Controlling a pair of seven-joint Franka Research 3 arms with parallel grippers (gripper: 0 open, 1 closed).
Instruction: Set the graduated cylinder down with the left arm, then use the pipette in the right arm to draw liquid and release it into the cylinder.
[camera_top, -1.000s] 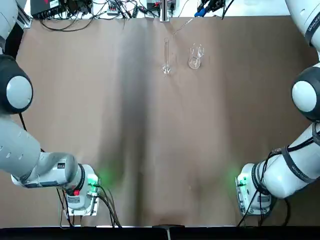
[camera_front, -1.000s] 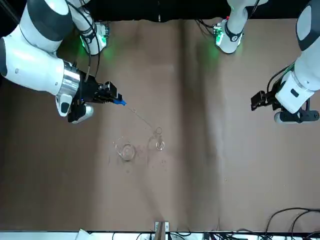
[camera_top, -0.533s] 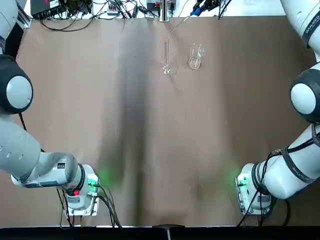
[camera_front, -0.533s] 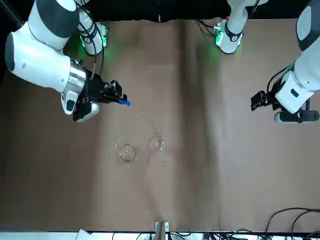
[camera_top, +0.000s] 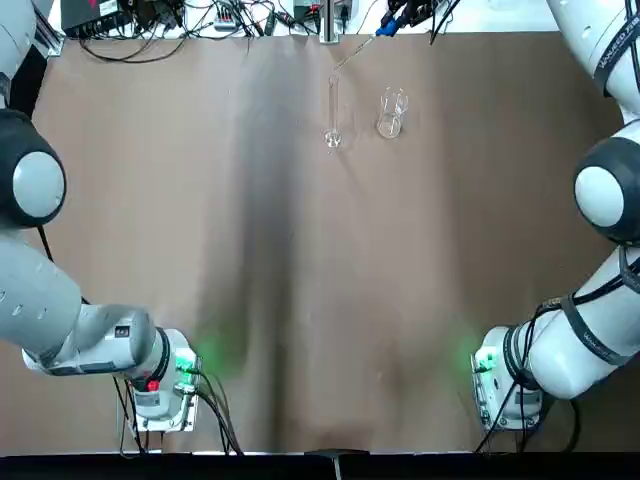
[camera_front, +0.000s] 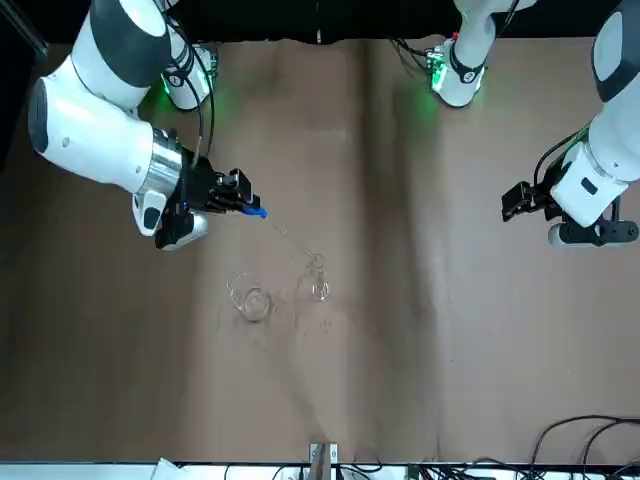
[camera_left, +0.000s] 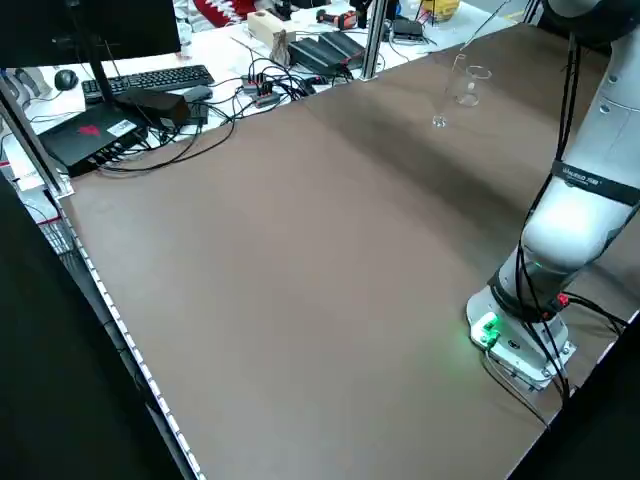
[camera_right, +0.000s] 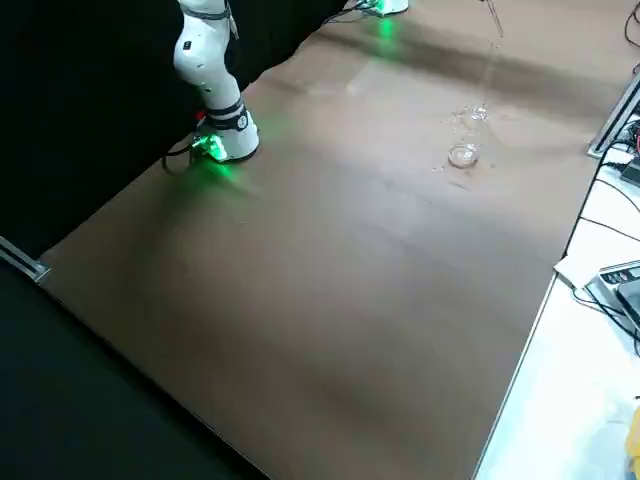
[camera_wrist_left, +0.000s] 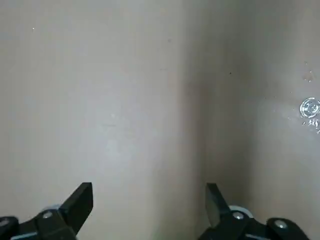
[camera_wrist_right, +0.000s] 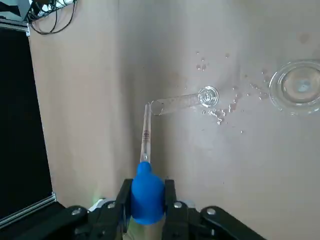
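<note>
The tall, narrow clear glass graduated cylinder (camera_top: 333, 108) stands upright on its small round foot on the brown bench (camera_top: 300, 260), toward the far edge from the arms' bases. Just beside it, apart, on the robot's right, sits a short, wide clear glass beaker (camera_top: 391, 112); small drops of clear liquid (camera_wrist_right: 220, 115) speckle the bench around the cylinder's foot.

The thin clear pipette with the bright blue rubber bulb (camera_wrist_right: 146, 177) slants down toward the cylinder's open mouth, and in the right wrist view its tip lies right at the rim; whether it is inside cannot be told. The right pincer (camera_wrist_right: 148, 206) is closed on the blue bulb, one dark finger on each side, and hangs above the bench on the beaker's side of the cylinder, seen in the front view at (camera_front: 236, 195).

The left pincer (camera_wrist_left: 148, 202) hovers well apart from the glassware over bare bench on the robot's left, its fingers spread wide with nothing between them

A tangle of black cables (camera_top: 180, 20) lies along the bench's far edge
</note>
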